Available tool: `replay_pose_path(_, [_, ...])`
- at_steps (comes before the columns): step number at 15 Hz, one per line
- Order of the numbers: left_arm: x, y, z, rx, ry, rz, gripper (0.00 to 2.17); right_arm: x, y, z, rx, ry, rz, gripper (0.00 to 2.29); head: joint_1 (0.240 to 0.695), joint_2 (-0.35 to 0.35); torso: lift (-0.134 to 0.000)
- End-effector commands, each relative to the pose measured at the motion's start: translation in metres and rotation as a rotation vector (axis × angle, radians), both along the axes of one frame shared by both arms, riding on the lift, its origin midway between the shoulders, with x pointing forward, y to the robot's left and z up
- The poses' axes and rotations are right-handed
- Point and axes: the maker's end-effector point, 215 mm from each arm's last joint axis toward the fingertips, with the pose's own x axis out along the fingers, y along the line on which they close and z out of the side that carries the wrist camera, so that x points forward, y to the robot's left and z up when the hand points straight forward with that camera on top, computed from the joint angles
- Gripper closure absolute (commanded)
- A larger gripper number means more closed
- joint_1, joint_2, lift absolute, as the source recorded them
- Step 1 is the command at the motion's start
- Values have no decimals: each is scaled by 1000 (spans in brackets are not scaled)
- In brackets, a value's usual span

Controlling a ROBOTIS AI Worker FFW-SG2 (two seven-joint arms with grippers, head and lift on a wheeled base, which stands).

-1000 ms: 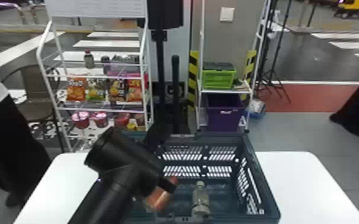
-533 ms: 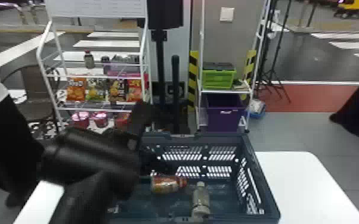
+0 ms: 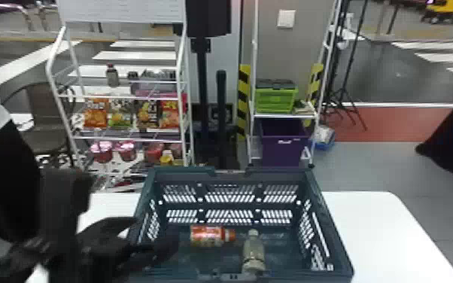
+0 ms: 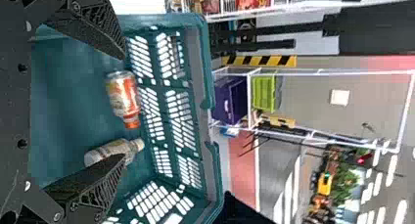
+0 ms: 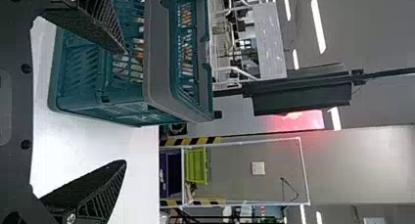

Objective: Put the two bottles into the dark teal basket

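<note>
At the lower left of the head view I have my left pincer, by the left side of the dark teal basket. Its two fingers stand well parted, with nothing between them. In the left wrist view one finger crosses in front of part of a bottle, but I take that for a line of sight and not a grip.

Next, at the lower centre, the orange bottle lies on its side on the basket floor, its cap toward the right. Just beside it, a little further right and lower, is the greyish bottle, also lying down, cap toward the far wall. I see a small gap between the two.

To the right of the basket runs the white table. My right pincer is outside the basket, over the table side, its fingers spread and empty.

So I judge the placing done: both bottles are in, and what I have in hand is the clearing away. The next move calls for lifting my left pincer and drawing it back without snagging the rim or nudging either bottle. The right one can wait.
</note>
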Motion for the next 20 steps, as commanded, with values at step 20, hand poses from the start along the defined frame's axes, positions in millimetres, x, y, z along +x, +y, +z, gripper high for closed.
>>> replay_pose_path(20, [-195,28,-69,-16,-556,141,191,8,43,-1,11,-9,60,80,499,0,0])
